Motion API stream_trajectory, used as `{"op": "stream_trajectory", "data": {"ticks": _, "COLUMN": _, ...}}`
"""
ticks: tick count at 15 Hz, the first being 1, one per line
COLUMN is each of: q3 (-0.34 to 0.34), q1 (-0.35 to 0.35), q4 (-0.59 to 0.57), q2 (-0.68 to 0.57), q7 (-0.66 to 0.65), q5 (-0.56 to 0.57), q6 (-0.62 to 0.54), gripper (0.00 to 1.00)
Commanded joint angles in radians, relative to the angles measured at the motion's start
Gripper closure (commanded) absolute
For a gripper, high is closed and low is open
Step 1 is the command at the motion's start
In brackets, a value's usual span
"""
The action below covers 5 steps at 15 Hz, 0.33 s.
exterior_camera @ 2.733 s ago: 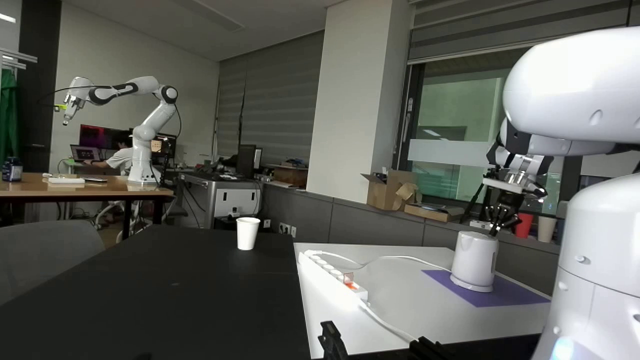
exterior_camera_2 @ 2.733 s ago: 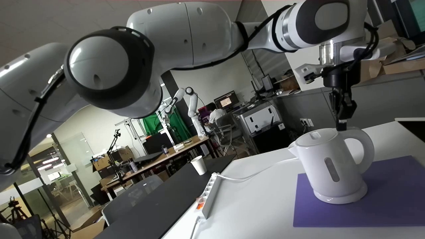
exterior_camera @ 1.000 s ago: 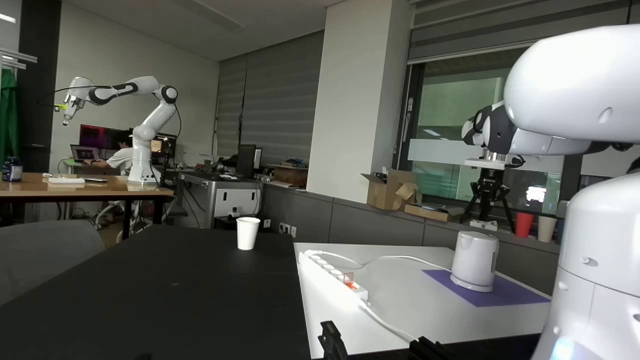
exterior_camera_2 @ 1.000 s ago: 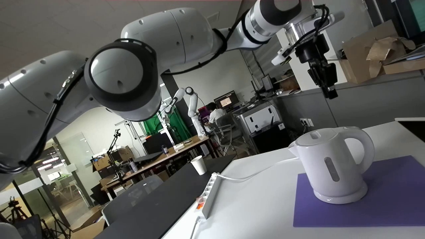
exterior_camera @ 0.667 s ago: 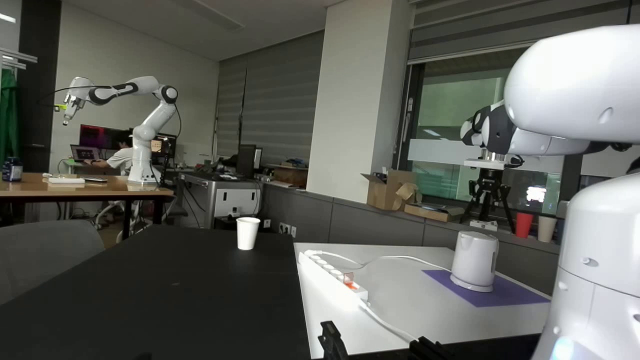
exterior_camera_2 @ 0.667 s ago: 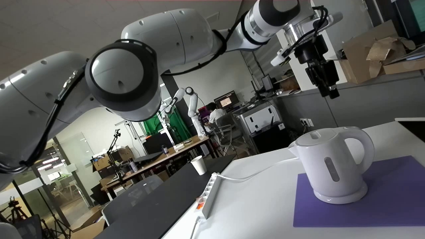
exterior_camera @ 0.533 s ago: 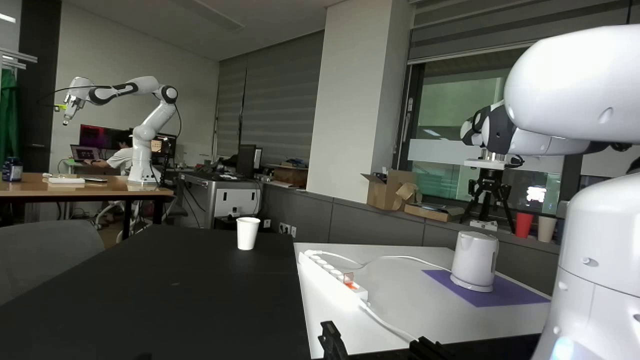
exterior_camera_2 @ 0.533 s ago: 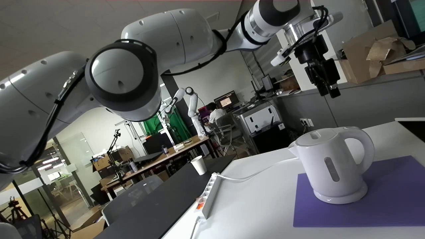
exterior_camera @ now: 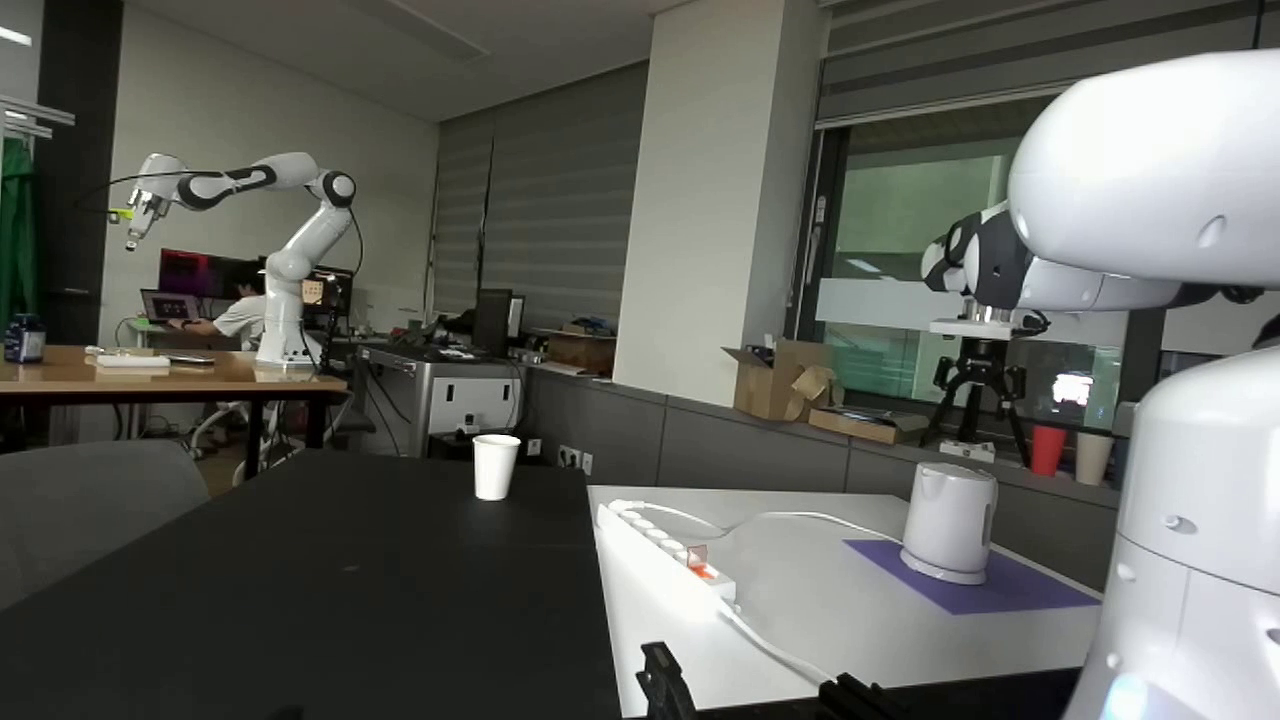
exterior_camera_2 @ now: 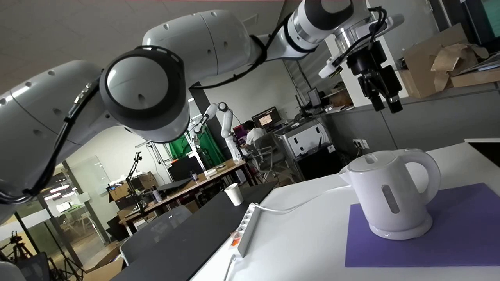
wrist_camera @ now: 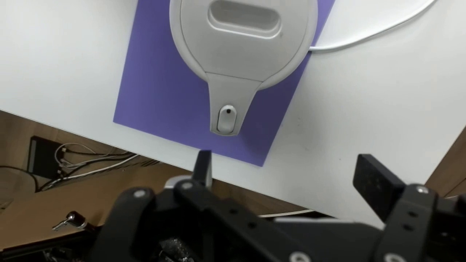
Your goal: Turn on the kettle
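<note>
Smooth white kettle (exterior_camera_2: 384,191), curved handle (exterior_camera_2: 433,175), on purple mat (exterior_camera_2: 465,234).

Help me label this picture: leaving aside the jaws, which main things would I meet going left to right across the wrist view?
Black box → kettle → white cord. The purple mat is left out: the kettle stands on it, so its place is unclear.

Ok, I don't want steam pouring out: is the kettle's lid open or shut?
Shut. In an exterior view the kettle has a flat, closed top; the wrist view shows the lid seated within its rim.
</note>
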State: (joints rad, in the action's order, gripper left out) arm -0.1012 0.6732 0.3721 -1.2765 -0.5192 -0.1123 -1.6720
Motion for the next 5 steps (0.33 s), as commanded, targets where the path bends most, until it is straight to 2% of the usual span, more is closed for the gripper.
{"op": "stream_trajectory", "data": {"ticks": 1, "q3": -0.012, "q1": -0.007, "q4": 0.006, "q2": 0.016, "q7": -0.013, "q5": 0.02, "q6": 0.015, "gripper": 0.0}}
{"op": "stream_trajectory", "data": {"ticks": 5, "q3": 0.003, "q1": 0.001, "q4": -0.008, "q2": -0.007, "q7": 0.003, "q5": 0.006, "q6": 0.004, "gripper": 0.0}}
